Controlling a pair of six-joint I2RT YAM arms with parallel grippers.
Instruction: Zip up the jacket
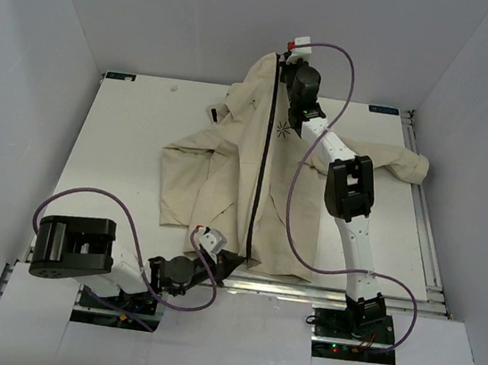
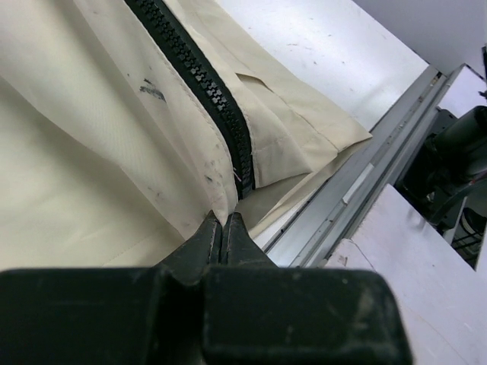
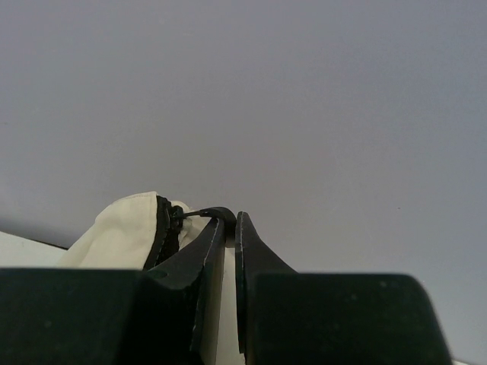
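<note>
The cream-beige jacket (image 1: 227, 176) lies on the table with its dark zipper (image 1: 265, 158) running straight from hem to collar, closed along what shows. My left gripper (image 1: 229, 260) is shut on the jacket's bottom hem by the zipper's lower end; in the left wrist view the fingertips (image 2: 213, 228) pinch cream fabric just below the zipper (image 2: 205, 84). My right gripper (image 1: 286, 58) is raised at the far end, holding the collar up. In the right wrist view it (image 3: 230, 220) is shut on the black zipper pull (image 3: 207, 214) at the collar top (image 3: 129, 228).
A starburst logo (image 1: 283, 130) marks the chest beside the right arm. One sleeve (image 1: 399, 162) reaches to the table's right side. The metal table rail (image 2: 358, 190) runs just beside the left gripper. White walls enclose the table.
</note>
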